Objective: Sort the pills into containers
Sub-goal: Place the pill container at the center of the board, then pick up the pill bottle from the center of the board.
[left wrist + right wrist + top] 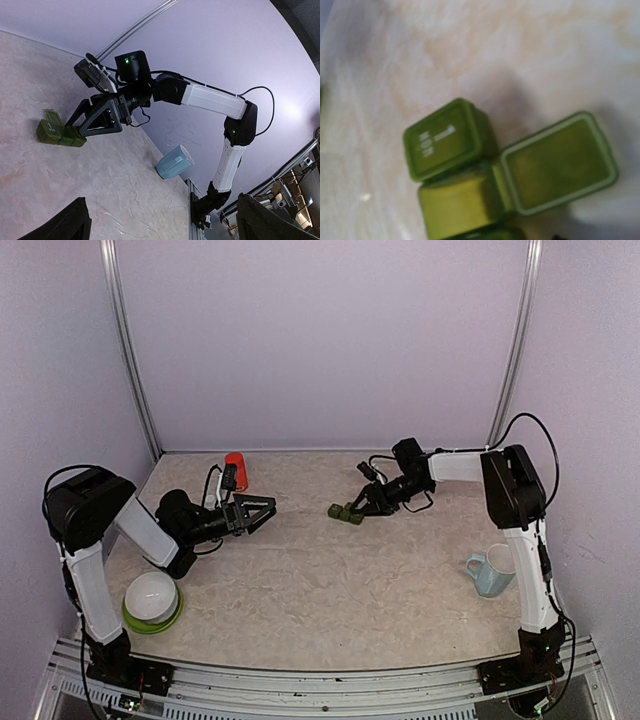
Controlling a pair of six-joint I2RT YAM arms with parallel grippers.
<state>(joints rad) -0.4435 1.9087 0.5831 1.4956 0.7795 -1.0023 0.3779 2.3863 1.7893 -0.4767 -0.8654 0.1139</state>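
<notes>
right end effector (360, 508) at containers (345, 512) | mug (492, 571), bowl (152, 598) well apart

My overhead camera sits high behind the arm bases, looking down and forward to the back wall; the containers (346, 511) show small, just right of middle. My left wrist camera is low and tilted, facing the containers from well off, with the right arm (210, 100) above them and the mug (174, 162) to their right. My right wrist camera hangs just over the containers, blurred, filling the lower middle of its frame. All three views share them.
</notes>
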